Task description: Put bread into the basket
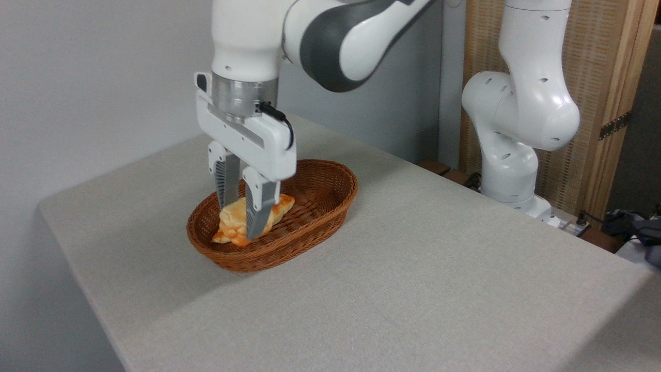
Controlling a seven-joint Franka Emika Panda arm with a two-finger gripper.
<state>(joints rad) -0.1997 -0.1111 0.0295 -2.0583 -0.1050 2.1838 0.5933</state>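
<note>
The small round golden-orange bun (233, 223) is held up over the oval brown woven wicker basket (315, 217), toward its near-left end, pinched between the two grey fingers of the end effector (239, 232), which is closed on it. A long braided croissant-like bread (281, 205) lies in the basket just behind the bun. The basket rests on the grey cloth tabletop (413, 268).

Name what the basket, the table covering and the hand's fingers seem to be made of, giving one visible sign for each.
Basket: woven wicker, brown with a slight sheen; interlaced strands show.
Table covering: probably matte grey-beige cloth, with a fine weave texture.
Fingers of the hand: white plastic shells with grey ribbed faces, perhaps rubber.
</note>
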